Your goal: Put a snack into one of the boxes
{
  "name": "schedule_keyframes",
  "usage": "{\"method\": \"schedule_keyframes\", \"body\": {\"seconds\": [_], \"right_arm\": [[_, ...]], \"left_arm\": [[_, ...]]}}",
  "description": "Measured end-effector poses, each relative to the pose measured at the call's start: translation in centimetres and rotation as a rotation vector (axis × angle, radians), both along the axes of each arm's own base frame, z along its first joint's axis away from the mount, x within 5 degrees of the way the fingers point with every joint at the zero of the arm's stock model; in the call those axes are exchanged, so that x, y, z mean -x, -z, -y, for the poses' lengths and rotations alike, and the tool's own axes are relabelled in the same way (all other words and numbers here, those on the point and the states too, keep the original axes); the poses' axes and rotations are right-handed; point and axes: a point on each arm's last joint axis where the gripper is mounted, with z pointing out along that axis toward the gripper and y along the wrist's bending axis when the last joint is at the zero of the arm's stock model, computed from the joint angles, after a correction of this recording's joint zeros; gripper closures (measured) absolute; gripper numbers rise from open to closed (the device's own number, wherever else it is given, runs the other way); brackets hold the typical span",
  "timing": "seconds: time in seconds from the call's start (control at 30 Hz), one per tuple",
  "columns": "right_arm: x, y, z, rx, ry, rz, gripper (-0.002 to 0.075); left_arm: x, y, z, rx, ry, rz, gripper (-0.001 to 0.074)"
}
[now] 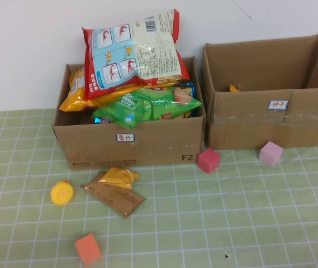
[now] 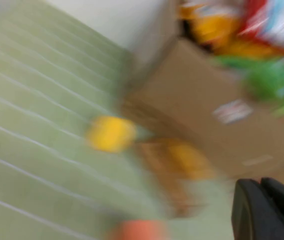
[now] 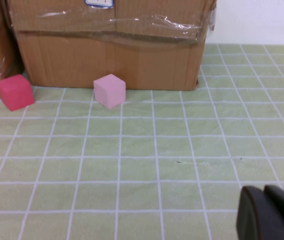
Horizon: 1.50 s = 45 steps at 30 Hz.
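Surface: green cloth (image 1: 214,212) with a white grid covers the table, and we see a plain white wall behind it.
Snack: we find the brown foil packet (image 1: 114,191) lying flat on the cloth, its gold-yellow end toward the left box, just in front of that box and touching neither box. It shows as a brown and yellow blur in the left wrist view.
Left box: the cardboard box (image 1: 147,146) on the robot's left is heaped with bags; a large red-and-white shrimp bag (image 1: 132,51) lies on top, a green chip bag (image 1: 147,105) under it, and an orange-yellow bag (image 1: 83,89) at the left side. A small white label sits on its front wall.
Right box: the taped cardboard box (image 1: 270,120) stands just beside the left one, flaps up, with a white label with red characters on its front; we see only a small yellow bit inside.
Other items: a round yellow toy (image 1: 62,192) lies just left of the packet; an orange cube (image 1: 88,249) sits nearer the robot; a red cube (image 1: 208,160) and a pink cube (image 1: 271,153) rest in front of the boxes.
Left gripper: the left gripper (image 2: 269,210) hangs over the cloth near the packet and the toy, closed and empty.
Right gripper: the right gripper (image 3: 271,215) hovers over bare cloth in front of the right box; its dark fingers meet, holding nothing.
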Motion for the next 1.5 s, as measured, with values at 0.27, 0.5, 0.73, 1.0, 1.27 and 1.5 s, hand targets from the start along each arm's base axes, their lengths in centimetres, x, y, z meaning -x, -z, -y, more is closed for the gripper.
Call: {"method": "schedule_keyframes", "body": {"seconds": [0.27, 0.5, 0.73, 1.0, 1.27, 1.5], "right_arm": [[0.0, 0.0, 0.0, 0.000, 0.000, 0.000, 0.0728], [0.0, 0.0, 0.0, 0.001, 0.000, 0.000, 0.0728], [0.0, 0.0, 0.0, 0.002, 0.000, -0.002, 0.0728], [0.0, 0.0, 0.0, 0.002, 0.000, -0.002, 0.0728], [0.0, 0.0, 0.0, 0.002, 0.000, -0.002, 0.0728], [0.0, 0.0, 0.0, 0.002, 0.000, -0.002, 0.0728]], "left_arm": [[-0.1, -1.0, 0.3, 0.375, -0.020, 0.063, 0.0737], [-0.1, -1.3, 0.4, 0.498, -0.018, 0.070, 0.0737], [0.0, -1.8, 0.7, 0.426, 0.031, 0.113, 0.0737], [0.7, -8.2, 2.7, -0.234, 0.352, 0.124, 0.0737], [-3.8, -10.9, 2.5, -0.691, 0.593, -0.173, 0.0737], [-9.9, -11.2, 4.2, -0.911, 0.791, -0.378, 0.0737]]}}
